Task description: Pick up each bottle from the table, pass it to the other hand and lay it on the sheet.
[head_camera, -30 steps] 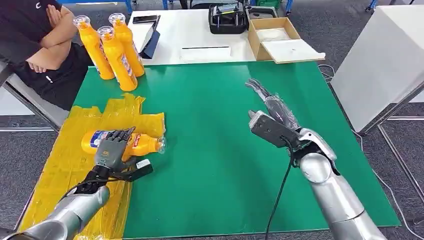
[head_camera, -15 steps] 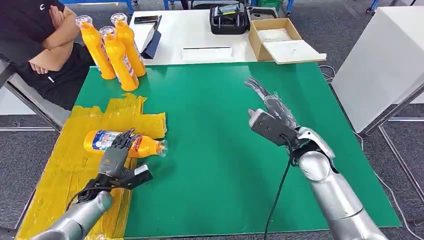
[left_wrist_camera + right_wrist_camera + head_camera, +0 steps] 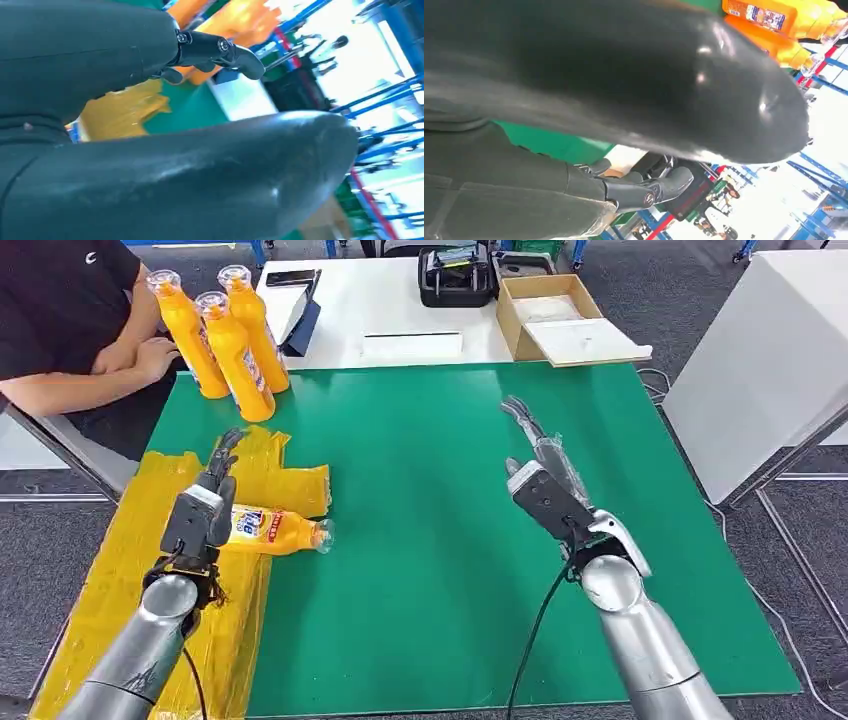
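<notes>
One orange bottle [image 3: 272, 531] lies on its side on the yellow sheet [image 3: 120, 570], its clear cap end over the green mat. My left hand [image 3: 200, 515] hovers above the bottle's label end with its fingers stretched out, holding nothing. Three more orange bottles [image 3: 228, 340] stand upright at the mat's far left corner, also seen in the right wrist view as orange bottles [image 3: 774, 25]. My right hand [image 3: 545, 475] is raised over the middle right of the mat, fingers spread and empty.
A green mat [image 3: 440, 540] covers the table. A person [image 3: 60, 330] sits at the far left with a hand near the standing bottles. Behind the mat, a white table [image 3: 390, 310] carries a black case [image 3: 457, 278] and an open cardboard box [image 3: 550, 315].
My left hand has lifted away from the lying bottle, fingers now extended. My right hand has tilted up slightly. The person's arms have unfolded and the hands rest together by the lap.
</notes>
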Robot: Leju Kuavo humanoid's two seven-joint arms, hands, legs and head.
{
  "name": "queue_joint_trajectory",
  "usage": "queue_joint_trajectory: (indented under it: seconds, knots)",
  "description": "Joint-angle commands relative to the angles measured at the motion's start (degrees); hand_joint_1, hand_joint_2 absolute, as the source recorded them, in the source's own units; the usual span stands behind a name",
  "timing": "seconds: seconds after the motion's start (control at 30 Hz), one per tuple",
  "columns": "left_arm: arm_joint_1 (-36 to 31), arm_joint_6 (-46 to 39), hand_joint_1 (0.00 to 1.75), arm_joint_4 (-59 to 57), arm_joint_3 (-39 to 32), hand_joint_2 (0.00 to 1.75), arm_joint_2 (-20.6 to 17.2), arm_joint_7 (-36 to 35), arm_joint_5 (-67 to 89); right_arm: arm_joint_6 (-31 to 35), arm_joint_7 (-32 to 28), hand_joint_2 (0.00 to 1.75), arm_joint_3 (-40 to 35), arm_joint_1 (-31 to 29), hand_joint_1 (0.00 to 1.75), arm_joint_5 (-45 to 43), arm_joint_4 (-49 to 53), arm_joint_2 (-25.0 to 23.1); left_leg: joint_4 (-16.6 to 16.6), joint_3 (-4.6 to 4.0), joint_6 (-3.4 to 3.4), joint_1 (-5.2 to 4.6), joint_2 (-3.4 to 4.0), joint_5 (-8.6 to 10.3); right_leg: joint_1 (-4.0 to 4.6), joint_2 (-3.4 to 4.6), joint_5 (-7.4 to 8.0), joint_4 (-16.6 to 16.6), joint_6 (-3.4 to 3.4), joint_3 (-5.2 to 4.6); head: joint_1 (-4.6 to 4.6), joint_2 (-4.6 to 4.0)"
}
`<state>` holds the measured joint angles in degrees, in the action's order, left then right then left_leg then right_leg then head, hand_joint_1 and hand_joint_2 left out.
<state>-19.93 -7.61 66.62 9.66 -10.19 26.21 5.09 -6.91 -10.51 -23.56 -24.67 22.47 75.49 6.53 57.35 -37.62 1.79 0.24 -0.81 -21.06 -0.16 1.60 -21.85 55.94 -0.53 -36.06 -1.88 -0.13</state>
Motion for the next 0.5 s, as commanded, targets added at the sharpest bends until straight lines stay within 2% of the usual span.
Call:
queue_joint_trajectory:
  seconds: [0.03,0.13,0.23,0.3,0.5]
  knots:
    - [-4.8,1.0,0.00,4.1,1.9,0.00,3.5,1.6,-2.6,10.8,-6.3,0.00,1.6,0.0,0.00,2.7,-4.5,-4.7,0.0,0.06,-0.07,0.01,-0.03,-0.05,0.02,-0.13,-0.06,0.0,0.01,0.07,0.00,0.00]
    - [-13.0,1.2,0.00,-1.5,5.4,0.00,7.9,-0.9,-3.8,16.0,-11.3,0.00,0.5,-2.4,0.00,0.5,-8.7,-7.2,0.2,-0.02,-0.12,0.03,-0.36,-0.05,0.05,-0.56,-0.17,0.1,0.03,0.07,0.00,0.00]
    - [-18.1,1.3,0.00,-7.6,6.9,0.00,11.4,-1.9,-5.6,18.5,-14.9,0.00,-0.6,-5.0,0.00,-1.9,-12.3,-10.5,0.1,-0.12,-0.07,0.00,-0.26,0.05,0.02,-0.33,-0.03,0.0,0.02,-0.08,0.00,0.00]
    - [-20.0,0.9,0.00,-10.4,7.0,0.00,13.0,-1.9,-6.2,20.2,-14.9,0.00,-2.0,-5.4,0.00,0.1,-13.3,-11.7,0.2,-0.04,-0.13,-0.03,-0.25,0.03,-0.01,-0.42,-0.08,0.1,0.05,0.04,0.00,0.00]
    - [-21.2,1.0,0.00,-12.6,7.4,0.00,13.5,-1.7,-6.2,20.3,-14.8,0.00,-2.3,-5.3,0.00,0.2,-12.8,-12.4,0.0,-0.03,-0.05,-0.05,-0.12,0.09,-0.03,-0.21,0.08,0.0,0.06,-0.02,0.00,0.00]
